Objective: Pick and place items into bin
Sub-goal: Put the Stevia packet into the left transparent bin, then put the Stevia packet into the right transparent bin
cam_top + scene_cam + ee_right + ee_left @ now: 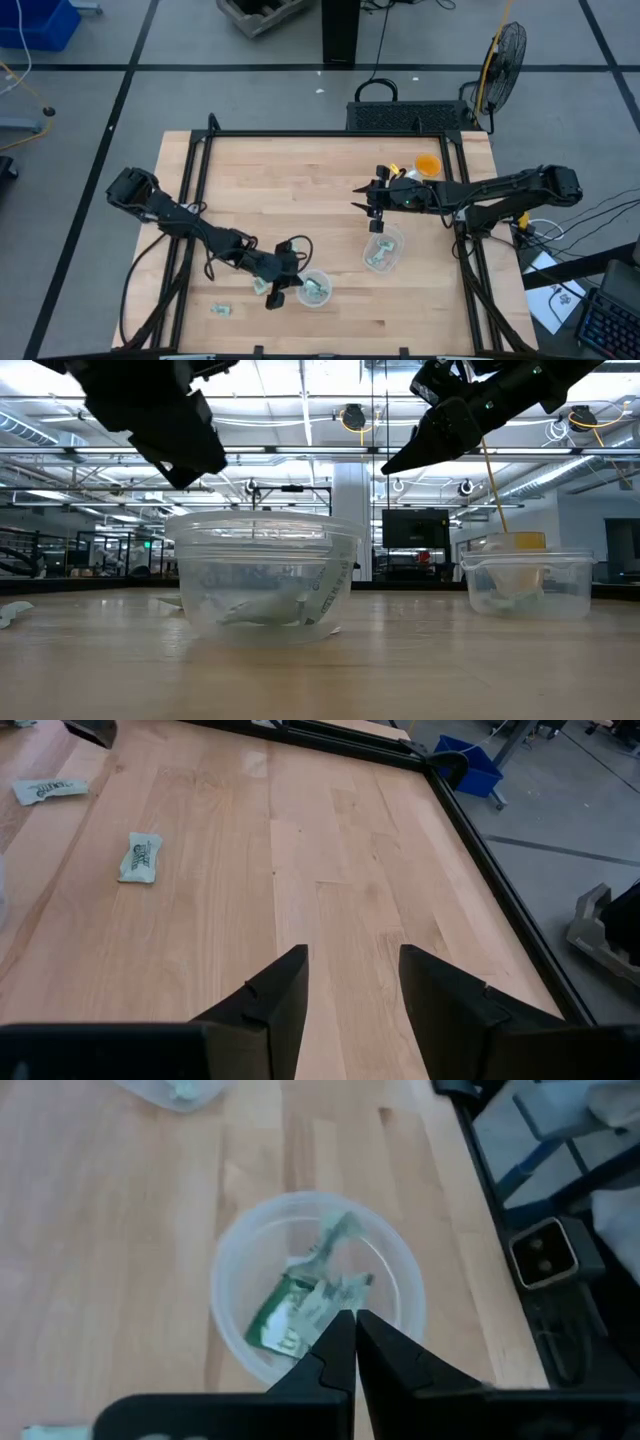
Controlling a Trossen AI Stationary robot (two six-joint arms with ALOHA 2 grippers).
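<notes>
At least three green-and-white crinkly wrapped pieces (300, 1305) lie crumpled and overlapping inside the clear round cup (235, 1260) near the surface's front edge. A second clear cup (397, 251), toward the right side, holds at least one more piece (378, 258). One piece (260, 285) lies flat on the surface just beside the front cup. Another piece (220, 311) lies flat farther left, near the front edge, well apart from both cups.

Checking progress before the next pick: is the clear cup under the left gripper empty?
Not empty: the clear cup holds green-and-white wrapped pieces.
</notes>
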